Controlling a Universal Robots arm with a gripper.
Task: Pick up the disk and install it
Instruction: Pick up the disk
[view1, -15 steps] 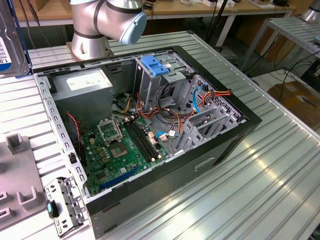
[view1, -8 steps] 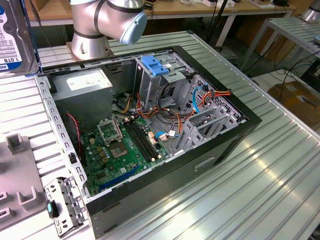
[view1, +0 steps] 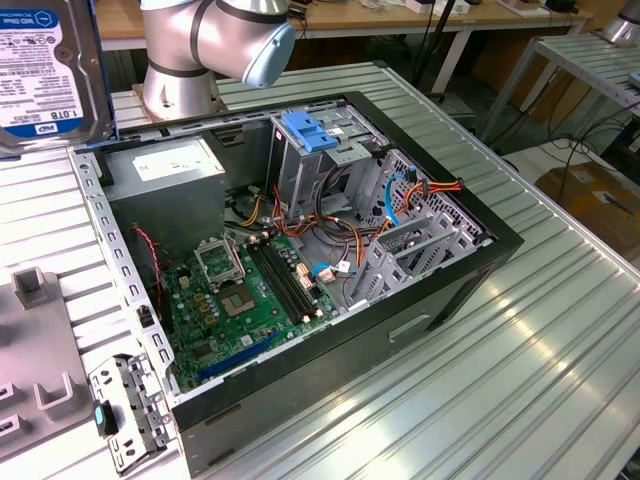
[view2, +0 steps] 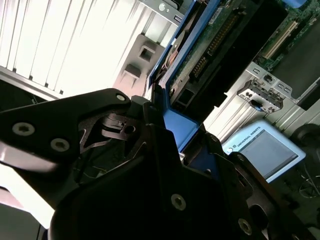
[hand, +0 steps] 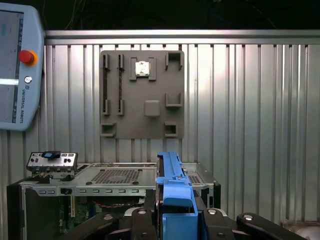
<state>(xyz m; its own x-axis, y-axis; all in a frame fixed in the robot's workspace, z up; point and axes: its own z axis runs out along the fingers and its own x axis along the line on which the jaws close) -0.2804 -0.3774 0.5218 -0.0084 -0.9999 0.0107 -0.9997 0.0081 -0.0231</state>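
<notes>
Holding the disk up at the exterior view's left, close to the camera, label side out, apart from the open computer case. Clenched on it with the tool, black fingers pressed to either side of the blue side rail in the first wrist view. Matching grasp in the second wrist view: tool closed on the blue rail, disk tilted away, green circuit side showing. Hard to say how deep in the tool, with the contact partly hidden.

Down in the case: motherboard, grey power supply box with a white sticker, metal drive cage topped by a blue tab, orange and black cables in between.

On the ribbed metal surface beside the case: a grey fixture plate and a small metal bracket. Teach pendant on the surface just beside the plate in the first wrist view.
</notes>
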